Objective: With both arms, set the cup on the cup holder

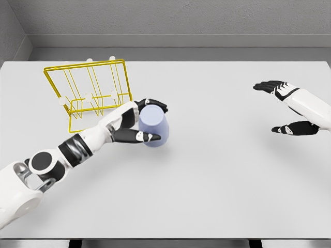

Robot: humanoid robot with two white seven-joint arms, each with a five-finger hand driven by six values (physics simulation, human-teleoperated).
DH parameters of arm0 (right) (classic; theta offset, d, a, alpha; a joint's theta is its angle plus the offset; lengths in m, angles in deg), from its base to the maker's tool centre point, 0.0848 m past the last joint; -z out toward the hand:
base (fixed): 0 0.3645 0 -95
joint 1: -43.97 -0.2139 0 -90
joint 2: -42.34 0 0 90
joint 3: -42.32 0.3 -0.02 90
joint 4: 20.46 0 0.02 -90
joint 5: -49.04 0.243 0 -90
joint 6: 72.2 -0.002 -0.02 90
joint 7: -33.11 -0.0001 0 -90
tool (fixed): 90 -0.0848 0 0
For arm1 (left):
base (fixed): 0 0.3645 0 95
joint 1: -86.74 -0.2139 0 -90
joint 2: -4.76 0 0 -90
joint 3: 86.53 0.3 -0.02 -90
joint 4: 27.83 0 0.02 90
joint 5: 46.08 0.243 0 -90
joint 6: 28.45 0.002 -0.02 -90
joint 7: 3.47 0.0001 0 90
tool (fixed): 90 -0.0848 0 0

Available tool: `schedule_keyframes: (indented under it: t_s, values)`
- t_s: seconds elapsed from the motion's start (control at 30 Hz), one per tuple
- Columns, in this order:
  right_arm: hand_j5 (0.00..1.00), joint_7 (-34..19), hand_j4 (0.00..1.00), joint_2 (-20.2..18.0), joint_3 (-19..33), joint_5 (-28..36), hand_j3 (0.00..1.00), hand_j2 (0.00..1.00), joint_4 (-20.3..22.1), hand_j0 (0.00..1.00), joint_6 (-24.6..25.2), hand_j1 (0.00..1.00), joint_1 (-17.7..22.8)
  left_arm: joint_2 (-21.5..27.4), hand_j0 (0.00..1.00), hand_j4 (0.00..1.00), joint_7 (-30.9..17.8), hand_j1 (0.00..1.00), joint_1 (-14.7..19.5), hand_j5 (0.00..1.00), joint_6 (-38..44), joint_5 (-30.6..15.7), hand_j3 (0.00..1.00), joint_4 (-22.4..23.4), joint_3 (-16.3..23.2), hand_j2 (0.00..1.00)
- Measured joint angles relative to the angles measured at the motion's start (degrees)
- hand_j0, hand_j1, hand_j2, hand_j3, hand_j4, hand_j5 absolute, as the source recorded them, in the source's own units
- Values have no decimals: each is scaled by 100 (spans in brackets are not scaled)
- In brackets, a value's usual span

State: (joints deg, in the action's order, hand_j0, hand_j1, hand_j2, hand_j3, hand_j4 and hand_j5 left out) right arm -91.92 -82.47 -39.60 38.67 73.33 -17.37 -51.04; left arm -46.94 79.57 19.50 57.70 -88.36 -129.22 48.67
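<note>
Lavender cup [154, 127] in left hand [135, 120] fingers' grip beside yellow holder [88, 93]; right hand [289, 106] spread.

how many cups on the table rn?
1. A pale lavender cup sits left of the table's centre, gripped by the left hand, just right of the yellow wire cup holder. Nothing suggests another is hidden.

From my seat, the yellow wire cup holder [93, 93] sits on the flat white table [217, 175] at ten o'clock. The pale lavender plastic cup [154, 126] is just at its four o'clock, inside my white-and-black left hand [135, 124]. My white-and-black right hand [289, 108] is at three o'clock, well apart.
</note>
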Motion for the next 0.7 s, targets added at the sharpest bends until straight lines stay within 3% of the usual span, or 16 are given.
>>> schedule_keyframes:
  t_s: [0.27,0.7]
  values:
    - [100,0,100,3,-1,0,100,100,1,100,0,100,-9,240,67,67,5,67,35,67,-37,-59,67,-147,-329,67]
    - [100,0,100,4,1,-1,100,100,-4,100,0,100,0,356,68,68,43,68,255,68,-176,-147,68,-167,-396,68]
